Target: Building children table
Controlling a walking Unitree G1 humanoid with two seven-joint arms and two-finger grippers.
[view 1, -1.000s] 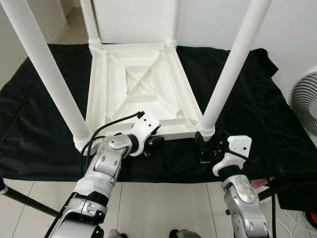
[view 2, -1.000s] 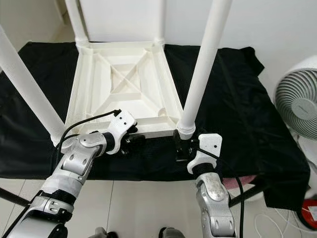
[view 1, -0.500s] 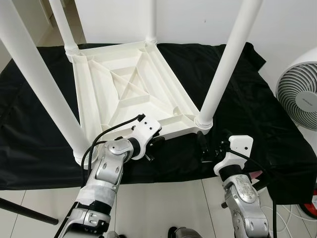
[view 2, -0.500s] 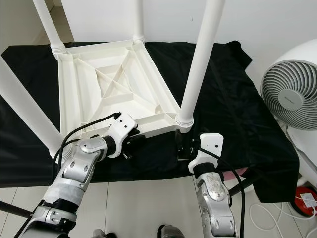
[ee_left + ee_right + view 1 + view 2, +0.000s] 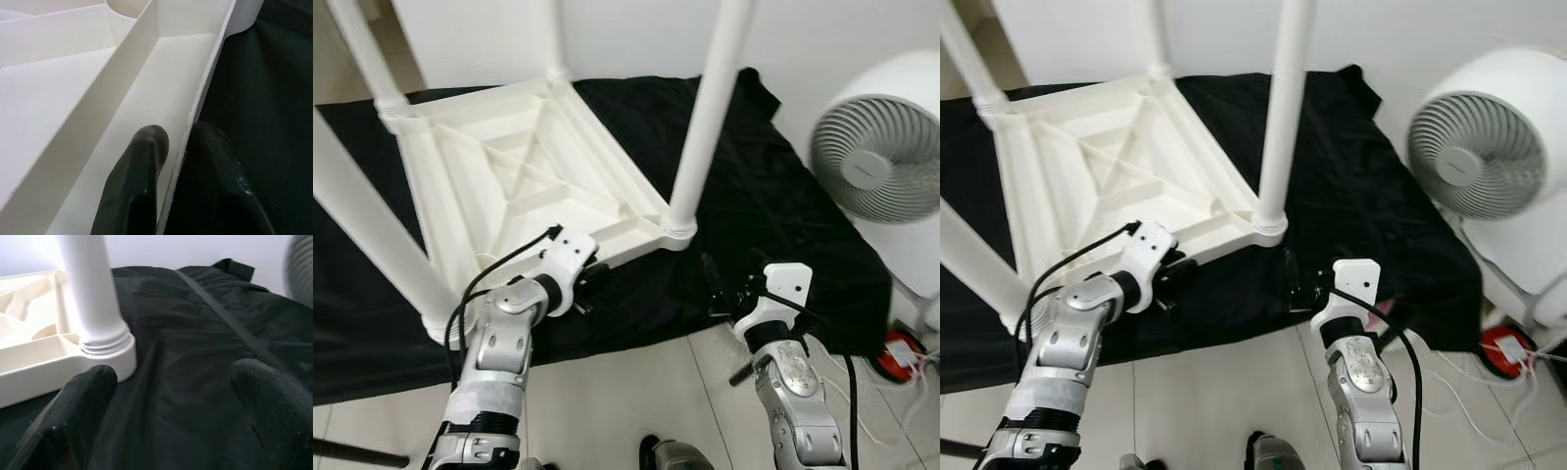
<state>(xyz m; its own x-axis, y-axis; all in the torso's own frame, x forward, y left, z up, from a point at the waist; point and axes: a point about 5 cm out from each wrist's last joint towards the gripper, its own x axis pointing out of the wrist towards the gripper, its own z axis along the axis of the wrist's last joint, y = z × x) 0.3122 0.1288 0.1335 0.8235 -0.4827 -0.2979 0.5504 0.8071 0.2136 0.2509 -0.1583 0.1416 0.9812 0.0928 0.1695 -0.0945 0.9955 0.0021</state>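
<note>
Left gripper (image 5: 168, 191) is pinching the near rim of the upturned white table (image 5: 509, 176); right gripper (image 5: 171, 396) is hanging spread, empty, beside the near-right leg (image 5: 705, 117). Table is now lying skewed on the black cloth (image 5: 773, 196): repositioning underway.

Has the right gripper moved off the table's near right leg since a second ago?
Yes. The right gripper, open, now sits apart from the leg, out over the black cloth.
</note>
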